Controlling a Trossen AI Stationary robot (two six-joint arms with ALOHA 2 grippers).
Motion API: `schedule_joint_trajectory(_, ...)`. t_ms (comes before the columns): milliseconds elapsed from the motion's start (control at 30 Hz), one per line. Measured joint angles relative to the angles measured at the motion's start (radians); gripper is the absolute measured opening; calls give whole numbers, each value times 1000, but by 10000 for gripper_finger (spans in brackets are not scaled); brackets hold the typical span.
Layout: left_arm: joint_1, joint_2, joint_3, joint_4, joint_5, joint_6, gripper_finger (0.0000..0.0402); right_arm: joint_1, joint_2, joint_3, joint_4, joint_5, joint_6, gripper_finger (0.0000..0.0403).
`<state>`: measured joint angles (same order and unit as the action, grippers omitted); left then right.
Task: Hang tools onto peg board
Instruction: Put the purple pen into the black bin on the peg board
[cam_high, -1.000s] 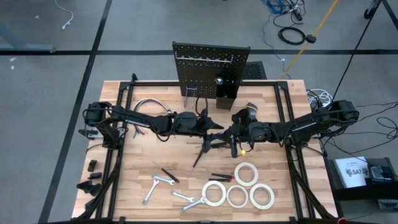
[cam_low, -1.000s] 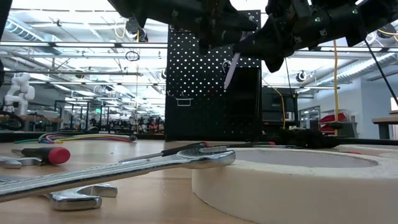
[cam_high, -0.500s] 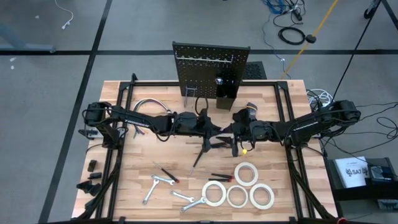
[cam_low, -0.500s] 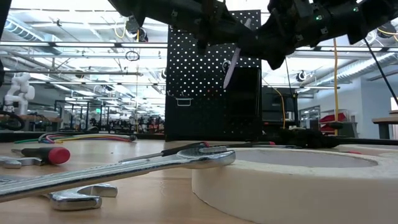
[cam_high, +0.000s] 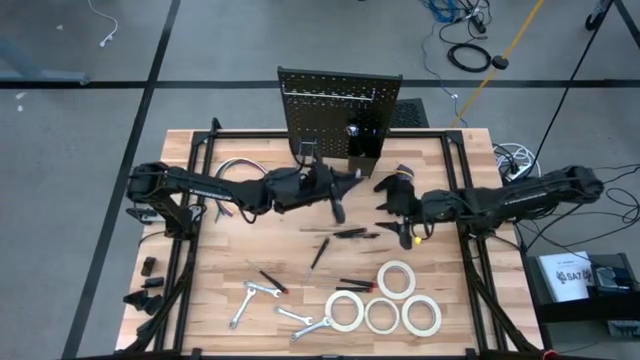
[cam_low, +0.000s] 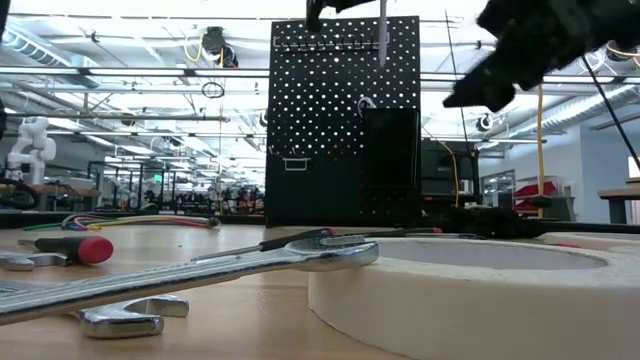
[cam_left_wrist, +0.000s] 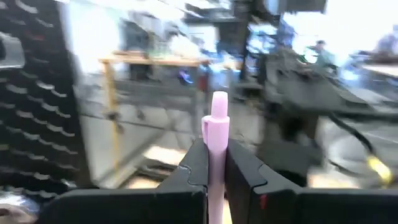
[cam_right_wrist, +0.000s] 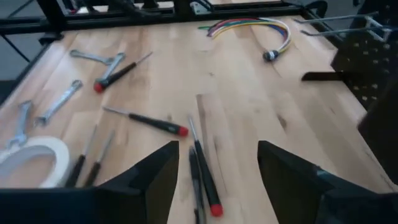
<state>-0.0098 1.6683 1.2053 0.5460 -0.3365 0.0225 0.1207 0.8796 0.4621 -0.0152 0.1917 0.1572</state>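
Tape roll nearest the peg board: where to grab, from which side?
Pinch the tape roll's wall on its peg board side, from straight above, one finger in the hole, one outside. It lies flat, and the other rolls crowd its near side. The open right gripper is closest.

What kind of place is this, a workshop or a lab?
Most likely a robotics lab in an open industrial hall. Two dark arms work at a wooden table before a peg board; cables trail over a grey floor, and the low view shows further workbenches behind.
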Motion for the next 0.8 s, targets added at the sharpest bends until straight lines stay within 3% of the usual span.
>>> schedule_joint_trajectory(67, 22, 34, 6, 69, -46, 18, 18, 0, -44, -50, 30, 41, -3, 210)
schedule_joint_trajectory(233, 96, 110, 43, 208, -49, 41, 18, -2, -171, -167, 82, 146, 29, 206)
schedule_joint_trajectory(367, 142, 179, 79, 293, -45, 102, 17, -2, -242, -205, 108, 160, 41, 206)
schedule_joint_trajectory(800, 195, 242, 130, 260, -59, 131, 17, -2, -276, -210, 108, 147, 54, 206)
